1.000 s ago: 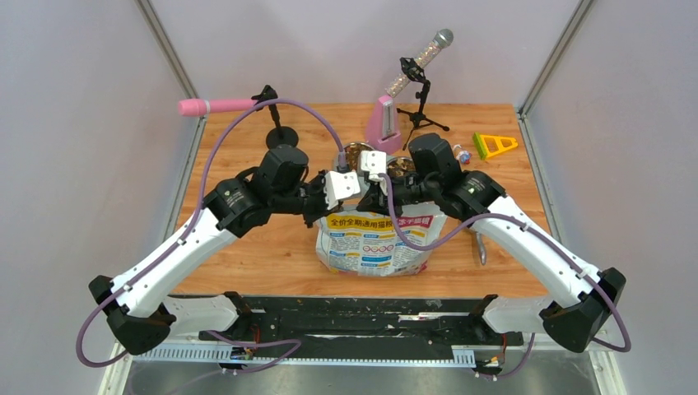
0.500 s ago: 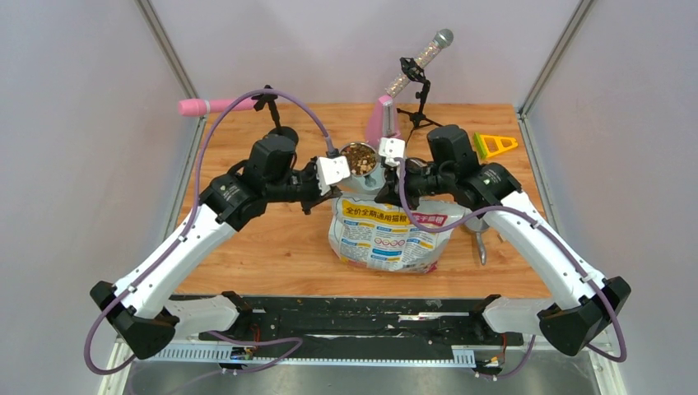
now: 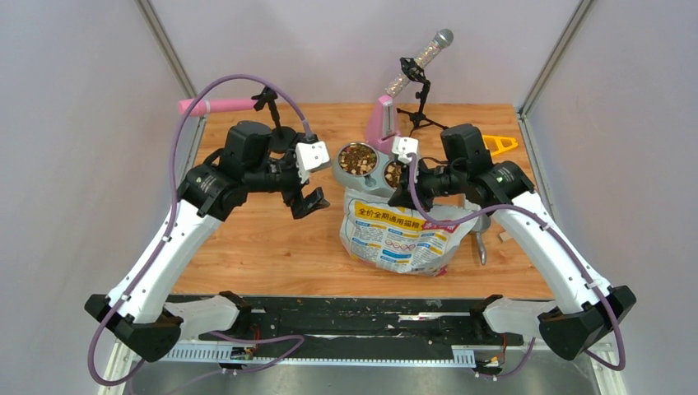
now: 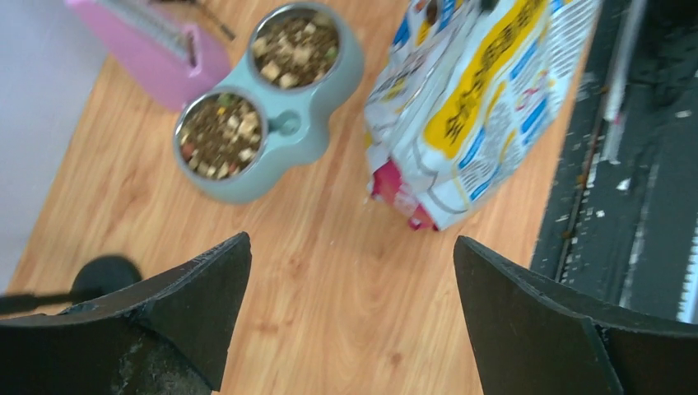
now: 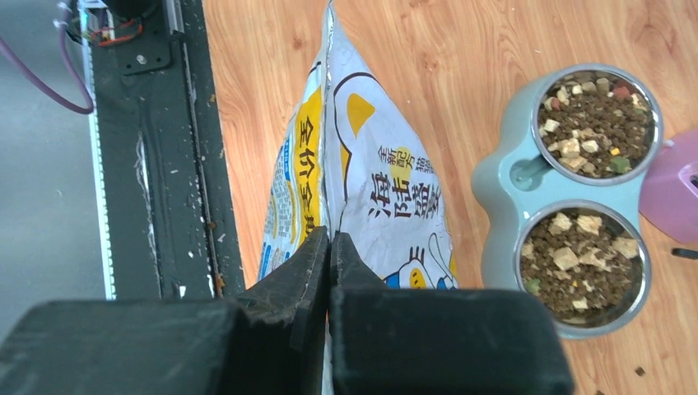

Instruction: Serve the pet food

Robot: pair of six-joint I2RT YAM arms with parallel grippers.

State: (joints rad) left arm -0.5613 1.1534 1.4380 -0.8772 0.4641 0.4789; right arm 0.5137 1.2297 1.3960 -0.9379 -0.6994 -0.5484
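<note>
My right gripper (image 5: 329,240) is clamped on the top seam of the kibble bag (image 5: 370,181). My left gripper (image 4: 352,247) gapes wide, holding nothing. The pet food (image 5: 594,103) fills both cups of the 2-cup feeder (image 5: 500,177). Pinched on 1 side only, the bag could sag and swing, bumping the feeder or spilling kibble.

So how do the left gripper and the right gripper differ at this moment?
The left gripper is open and holds nothing; the right gripper is shut on the top edge of the printed bag. The left gripper hangs apart from the bag, over the table; the right gripper touches it. Both are dark and close to the double bowl.
</note>
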